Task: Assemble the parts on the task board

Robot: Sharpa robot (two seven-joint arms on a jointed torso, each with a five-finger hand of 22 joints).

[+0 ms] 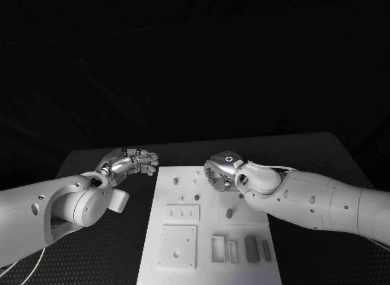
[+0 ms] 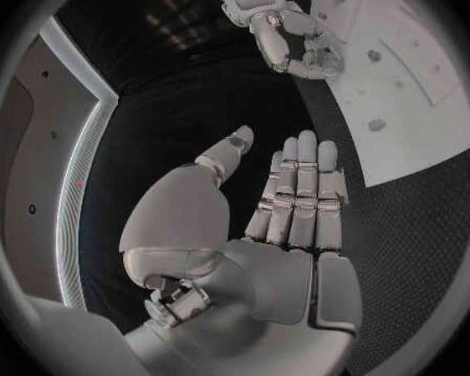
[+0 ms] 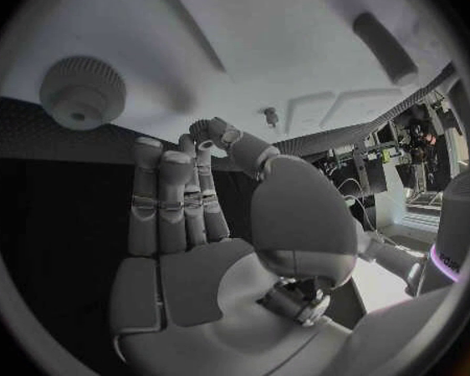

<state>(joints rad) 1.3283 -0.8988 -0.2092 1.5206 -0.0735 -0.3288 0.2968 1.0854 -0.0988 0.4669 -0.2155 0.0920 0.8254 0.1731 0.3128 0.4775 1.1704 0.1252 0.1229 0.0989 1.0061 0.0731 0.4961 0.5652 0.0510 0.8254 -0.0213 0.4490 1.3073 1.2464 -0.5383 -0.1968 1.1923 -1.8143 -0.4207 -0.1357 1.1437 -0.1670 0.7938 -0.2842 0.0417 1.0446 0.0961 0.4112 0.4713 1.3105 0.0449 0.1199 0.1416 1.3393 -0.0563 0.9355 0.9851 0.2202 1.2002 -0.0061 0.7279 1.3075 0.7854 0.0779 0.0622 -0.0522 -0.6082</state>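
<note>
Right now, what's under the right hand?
The right hand hovers over the task board's far end. In its wrist view, bare white board, a round knurled knob and a small peg lie beneath. Its fingers hold nothing. The palm covers part of the board.

White task board (image 1: 208, 237), black table (image 1: 306, 148), grey parts (image 1: 250, 243)

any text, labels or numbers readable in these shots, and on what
None can be read.
The task board carries no print that shows.
A dark mark on the purple-lit band of the right arm, seen from the right wrist, may be lettering but is cut off and blurred.
The left hand and right hand show no label.
</note>
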